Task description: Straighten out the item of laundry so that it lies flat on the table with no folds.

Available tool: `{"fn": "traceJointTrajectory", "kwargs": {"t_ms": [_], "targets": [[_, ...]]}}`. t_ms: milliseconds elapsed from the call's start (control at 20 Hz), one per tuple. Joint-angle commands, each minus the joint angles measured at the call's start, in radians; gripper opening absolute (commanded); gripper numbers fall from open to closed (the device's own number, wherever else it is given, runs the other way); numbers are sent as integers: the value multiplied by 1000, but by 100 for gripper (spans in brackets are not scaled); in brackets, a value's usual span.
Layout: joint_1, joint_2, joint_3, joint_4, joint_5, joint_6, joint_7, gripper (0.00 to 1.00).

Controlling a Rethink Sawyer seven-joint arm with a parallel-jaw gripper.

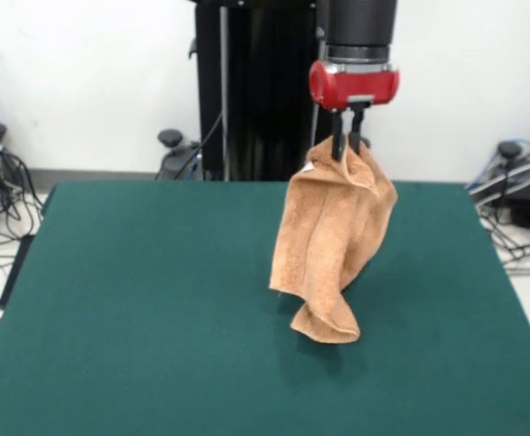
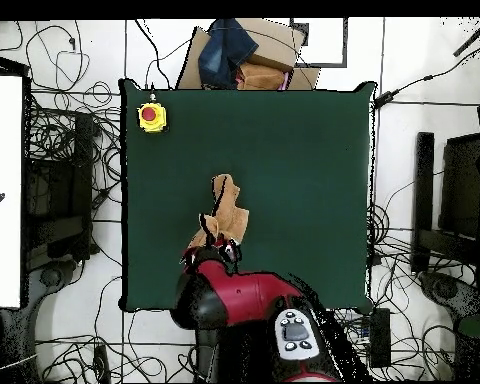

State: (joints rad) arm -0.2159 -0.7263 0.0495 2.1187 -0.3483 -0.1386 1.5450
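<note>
Here, a large green table [image 1: 156, 345] fills most of the front view, with the robot's black pedestal [image 1: 256, 91] rising behind its far edge. The red and black arm [image 2: 244, 300] reaches over the table, and its gripper [image 1: 348, 143] hangs well above the surface with its two dark fingers [image 1: 338, 141] pinched together on the top edge of the towel [image 1: 333, 245]. The task appears to be in its lifting step: the towel is raised so that it can be laid out again, and nothing is flat yet. The next move probably calls for lowering and dragging the cloth so its free end settles first and the rest spreads behind it. The towel is light orange-tan terry cloth, hanging in long vertical folds over the middle of the table, toward the robot's side. Its lowest corner curls into a small roll that seems to touch the felt. In the overhead view, a yellow box with a red button [image 2: 151, 116] sits near one far corner.
</note>
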Motion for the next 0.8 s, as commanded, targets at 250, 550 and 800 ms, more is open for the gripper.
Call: {"fn": "traceJointTrajectory", "kwargs": {"t_ms": [250, 550, 800], "targets": [[-172, 29, 116, 14, -100, 12, 114, 0], [-287, 24, 163, -15, -158, 62, 73, 0], [-261, -17, 152, 9, -151, 69, 91, 0]]}}
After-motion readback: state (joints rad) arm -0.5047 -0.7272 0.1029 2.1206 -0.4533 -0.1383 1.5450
